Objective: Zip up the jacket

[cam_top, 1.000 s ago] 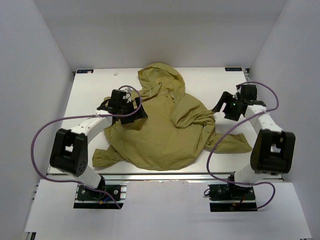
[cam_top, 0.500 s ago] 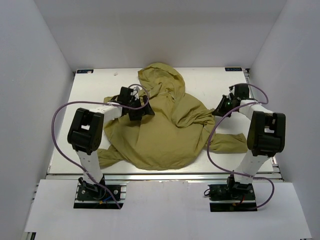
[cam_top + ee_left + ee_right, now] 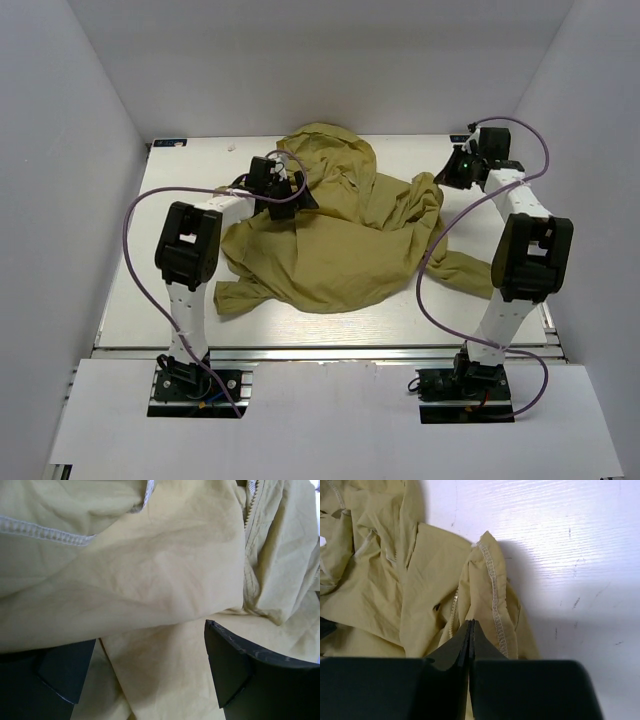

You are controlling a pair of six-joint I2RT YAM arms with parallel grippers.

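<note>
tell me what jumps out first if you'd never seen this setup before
A big olive-green jacket lies crumpled across the middle of the white table, its hood toward the far edge. At the far right, the right gripper is shut, pinching a stitched edge of the fabric. The left gripper hangs wide open just above the jacket near the hood.

Overhead view from high behind, looking down, both wrist views close on the same jacket [image 3: 340,250]
</note>
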